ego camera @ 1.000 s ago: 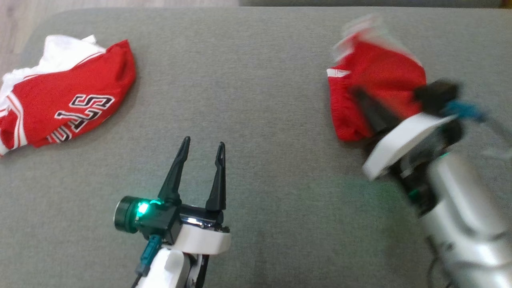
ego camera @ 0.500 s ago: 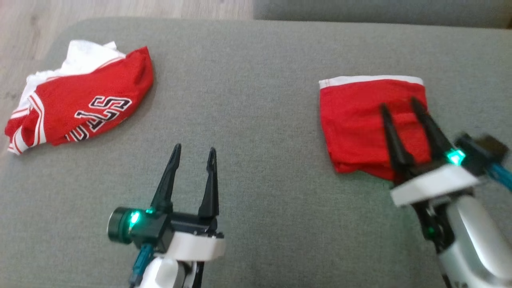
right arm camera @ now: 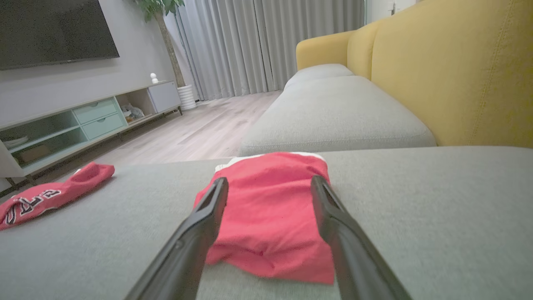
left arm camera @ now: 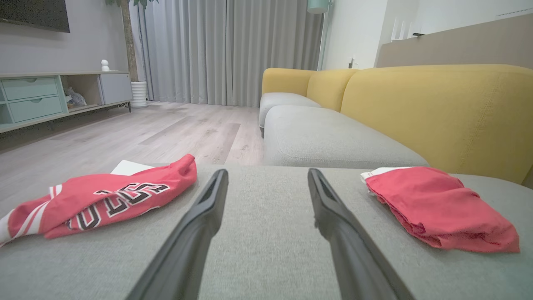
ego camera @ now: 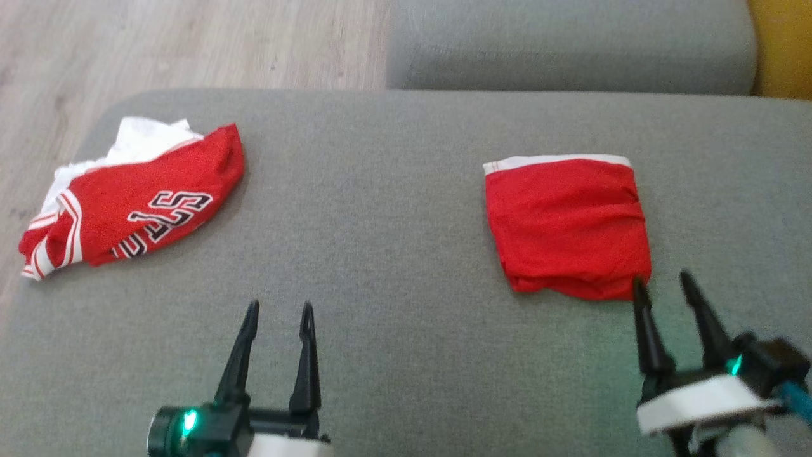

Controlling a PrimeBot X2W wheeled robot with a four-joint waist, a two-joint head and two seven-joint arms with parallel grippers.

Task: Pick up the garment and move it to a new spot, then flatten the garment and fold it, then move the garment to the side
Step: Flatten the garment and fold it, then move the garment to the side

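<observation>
**Q:** What lies where?
**A:** On a wide grey sofa cushion [ego camera: 393, 190], a crumpled red-and-white jersey [ego camera: 136, 212] sits far left. The folded red garment [ego camera: 568, 225] lies flat at the right.

**Q:** The grippers?
**A:** The left gripper [ego camera: 280, 306] and the right gripper [ego camera: 661, 279] both have their fingers apart and hold nothing. The right's tips are just at the garment's near edge.

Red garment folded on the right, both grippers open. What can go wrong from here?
The right gripper has its fingers beside the near edge of the folded garment; a careless sweep could snag and undo it.
That edge looks bunched in loose layers; pinching only the top one may open the fold.
The crumpled jersey lies at the left edge of the cushion; a nudge may drop it.
</observation>
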